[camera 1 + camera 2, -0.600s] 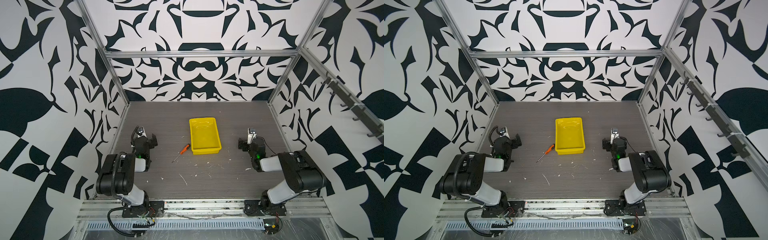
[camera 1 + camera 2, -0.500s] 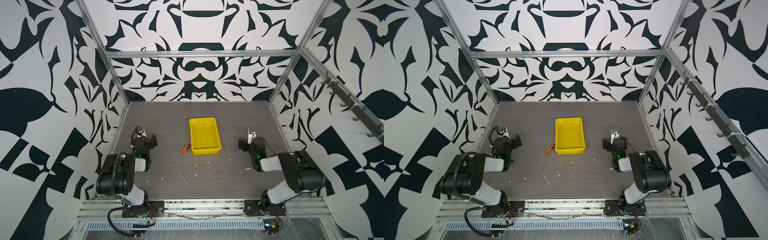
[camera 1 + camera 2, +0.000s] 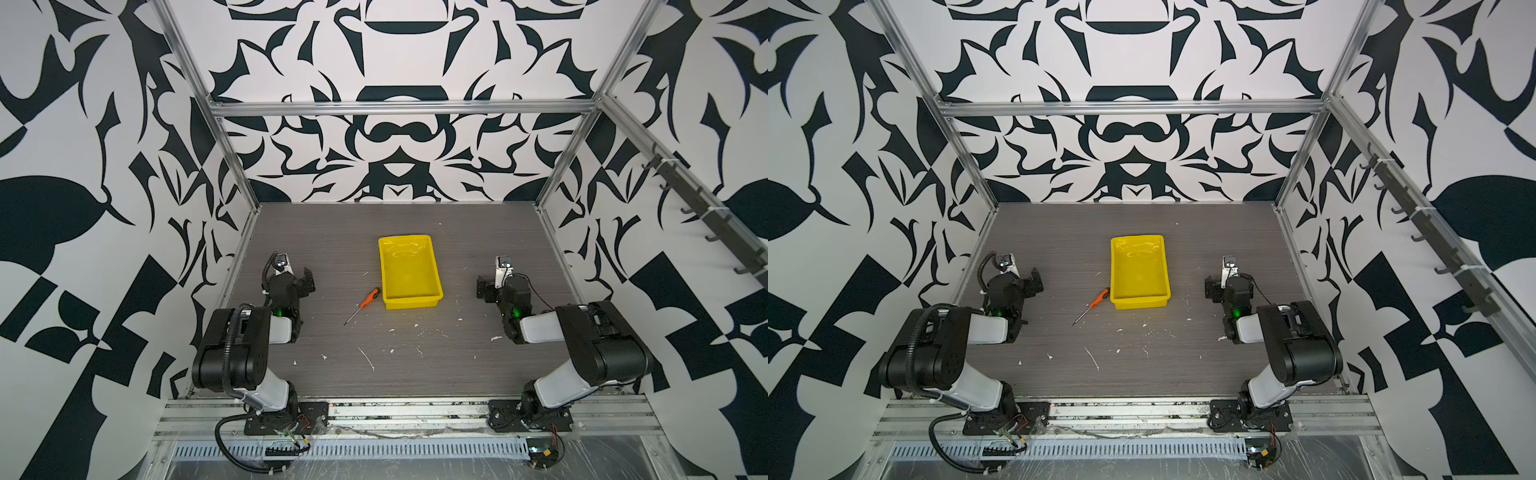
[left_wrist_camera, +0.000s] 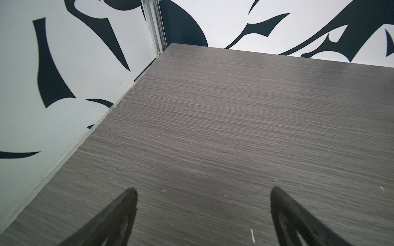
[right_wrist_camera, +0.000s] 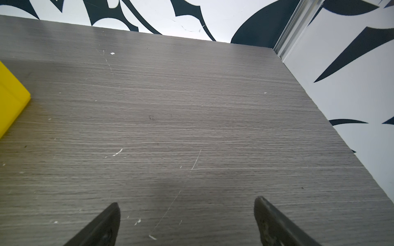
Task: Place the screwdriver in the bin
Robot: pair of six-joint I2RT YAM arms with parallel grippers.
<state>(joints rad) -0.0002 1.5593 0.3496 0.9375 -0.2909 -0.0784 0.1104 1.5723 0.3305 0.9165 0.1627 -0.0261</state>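
Orange-handled screwdriver [image 3: 362, 306], black cap, thin silver shaft, lying diagonally, cap pointing at a corner of the bin [image 3: 412, 302], my left gripper [image 4: 202, 191] and right gripper [image 5: 186, 204] both gaping, empty.

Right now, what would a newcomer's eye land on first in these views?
The bright yellow bin, empty, mid-table, against the loud black-and-white patterned walls. Next the orange-handled screwdriver, lying on the grey table by the bin's near corner, on the left arm's side, outside it. The left gripper and right gripper are both open over bare table, holding nothing.
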